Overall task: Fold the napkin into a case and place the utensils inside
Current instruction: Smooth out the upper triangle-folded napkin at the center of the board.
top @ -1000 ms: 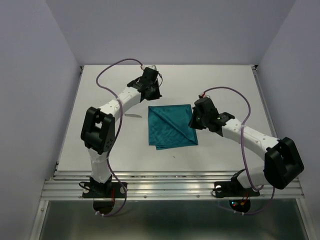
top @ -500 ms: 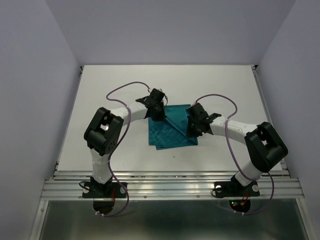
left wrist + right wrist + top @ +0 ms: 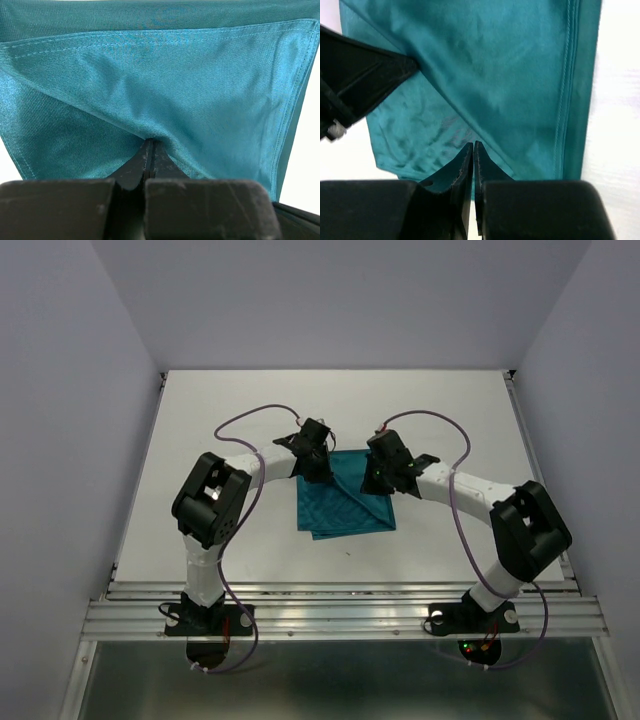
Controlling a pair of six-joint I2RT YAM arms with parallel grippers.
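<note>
The teal napkin point(image 3: 345, 505) lies folded flat on the white table point(image 3: 450, 410), with a diagonal fold across it. My left gripper point(image 3: 322, 472) is at its far left corner. In the left wrist view, the shut tips point(image 3: 150, 141) are pushed in beneath a flap of the napkin point(image 3: 190, 90), which tents over them. My right gripper point(image 3: 377, 480) is at the napkin's far right edge. Its jaws point(image 3: 473, 145) are shut, with the tips hovering above the napkin point(image 3: 510, 75) and no cloth visibly pinched. The left gripper point(image 3: 414, 64) shows in the right wrist view. The utensils are hidden.
Walls close in the table on the left, right and far sides. A metal rail point(image 3: 340, 605) runs along the near edge between the arm bases. My two forearms cross the table on either side of the napkin.
My left arm swung in from the far side of the table to the napkin's far left corner. My right gripper slid a little farther along the right edge. The knife beside the napkin is now covered.
</note>
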